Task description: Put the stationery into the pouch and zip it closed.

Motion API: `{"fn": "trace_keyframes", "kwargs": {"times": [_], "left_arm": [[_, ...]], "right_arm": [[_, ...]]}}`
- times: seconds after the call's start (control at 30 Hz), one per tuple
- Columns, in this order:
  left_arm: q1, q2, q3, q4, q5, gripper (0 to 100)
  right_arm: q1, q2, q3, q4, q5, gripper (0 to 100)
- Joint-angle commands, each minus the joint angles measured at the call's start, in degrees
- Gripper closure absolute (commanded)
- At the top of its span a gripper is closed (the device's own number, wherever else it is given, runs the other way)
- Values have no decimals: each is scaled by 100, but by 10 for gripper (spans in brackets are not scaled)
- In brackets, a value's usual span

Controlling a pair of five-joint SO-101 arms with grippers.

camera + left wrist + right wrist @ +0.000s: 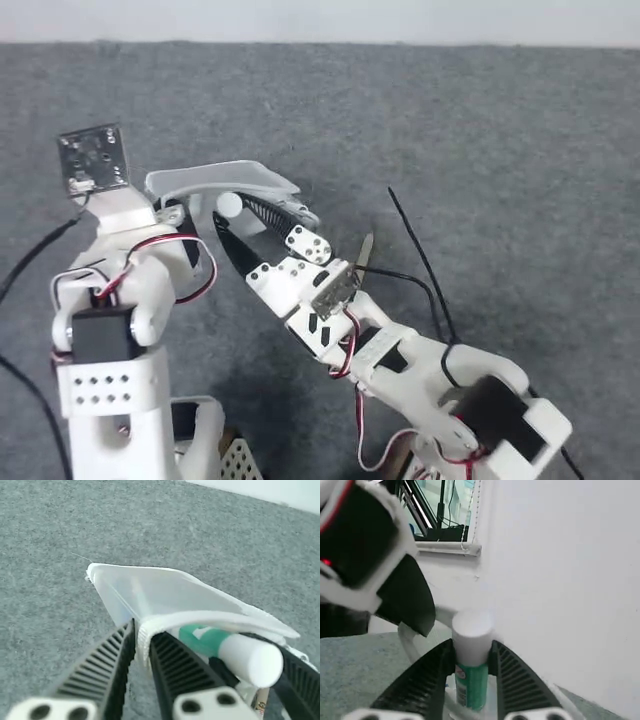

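the pouch (165, 592), soft translucent white with a thick rimmed mouth, is held left of centre over the mat. the left gripper (141, 630) has its ribbed black fingers pressed together on the rim of the mouth. the right gripper (470, 655) pinches a glue stick (471, 640), a smooth cylinder with a white cap and a green body, its green end under the pouch's upper lip. the mat (500, 150) is grey and felt-like. a thin black cable (420, 255) lies on it at right. a white wall (320, 20) runs along the far edge.
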Motion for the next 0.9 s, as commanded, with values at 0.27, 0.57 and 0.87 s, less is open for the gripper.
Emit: {"fn": "trace_keyframes", "kwargs": {"times": [0.27, 0.57, 0.87], "left_arm": [[-53, -105, -330, 0, -44, 990], [-62, -105, -321, 9, -44, 990], [-457, -105, -321, -18, -35, 990]], "right_arm": [[-101, -84, 53, 532, 123, 878], [-84, -92, 114, 541, 149, 882], [-92, -699, 475, 567, 695, 882]]}}
